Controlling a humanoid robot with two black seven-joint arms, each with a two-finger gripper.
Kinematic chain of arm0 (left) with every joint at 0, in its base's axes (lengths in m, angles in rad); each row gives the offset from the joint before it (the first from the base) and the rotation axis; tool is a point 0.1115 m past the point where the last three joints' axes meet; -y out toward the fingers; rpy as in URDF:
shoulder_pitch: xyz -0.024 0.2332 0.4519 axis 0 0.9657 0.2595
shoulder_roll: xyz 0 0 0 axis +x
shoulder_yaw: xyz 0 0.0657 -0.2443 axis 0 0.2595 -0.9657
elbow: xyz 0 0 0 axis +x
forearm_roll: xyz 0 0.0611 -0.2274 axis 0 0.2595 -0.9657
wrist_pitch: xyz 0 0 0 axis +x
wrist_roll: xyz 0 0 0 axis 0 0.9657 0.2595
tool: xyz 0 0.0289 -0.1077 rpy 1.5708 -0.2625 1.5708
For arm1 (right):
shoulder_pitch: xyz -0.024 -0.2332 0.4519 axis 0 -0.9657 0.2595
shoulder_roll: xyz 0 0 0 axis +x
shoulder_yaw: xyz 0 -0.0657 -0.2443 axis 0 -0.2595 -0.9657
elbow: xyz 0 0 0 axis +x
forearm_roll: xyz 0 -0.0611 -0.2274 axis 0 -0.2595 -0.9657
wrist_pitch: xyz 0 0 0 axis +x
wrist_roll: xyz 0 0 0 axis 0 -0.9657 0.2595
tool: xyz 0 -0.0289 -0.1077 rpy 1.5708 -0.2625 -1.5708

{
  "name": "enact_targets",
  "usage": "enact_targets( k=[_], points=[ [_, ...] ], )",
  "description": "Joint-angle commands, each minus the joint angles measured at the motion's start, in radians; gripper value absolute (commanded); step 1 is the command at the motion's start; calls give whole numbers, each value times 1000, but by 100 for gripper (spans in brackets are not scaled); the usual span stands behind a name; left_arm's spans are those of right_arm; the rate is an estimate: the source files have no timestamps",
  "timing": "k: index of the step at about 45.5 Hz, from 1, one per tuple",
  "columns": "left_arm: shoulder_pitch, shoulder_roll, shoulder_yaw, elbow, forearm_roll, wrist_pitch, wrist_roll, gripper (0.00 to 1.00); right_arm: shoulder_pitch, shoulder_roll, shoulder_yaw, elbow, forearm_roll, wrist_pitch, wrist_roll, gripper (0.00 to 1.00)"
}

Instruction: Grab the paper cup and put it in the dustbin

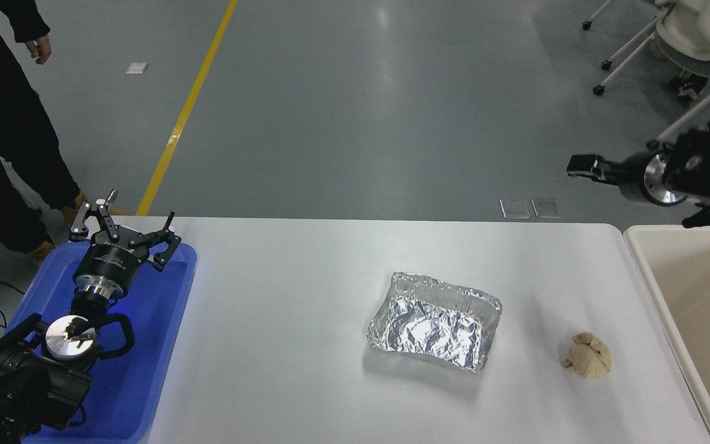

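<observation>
We see no paper cup anywhere; right gripper (582, 166) hangs above the table's far right corner, grip state indiscernible, so re-descending risks grabbing the tan wad (587, 355) beside the dustbin (651, 279).

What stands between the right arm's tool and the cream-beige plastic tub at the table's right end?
Nothing visible. The right tool hangs in the air beyond the far rim of the cream-beige plastic tub. The crinkled silver foil tray and crumpled tan paper wad lie left of the tub, the wad close to it. No paper cup shows.
</observation>
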Motion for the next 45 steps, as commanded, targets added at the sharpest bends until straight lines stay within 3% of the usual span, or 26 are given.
enact_targets(
  k=[1,13,45],
  points=[
    [0,0,0,-1,-1,0,-1,100,269,-30,-78,213,-2,255,-6,100],
    [0,0,0,1,-1,0,-1,100,441,-70,-86,316,-34,537,-8,100],
    [0,0,0,-1,-1,0,-1,100,582,-46,-90,451,-57,542,-14,100]
  ],
)
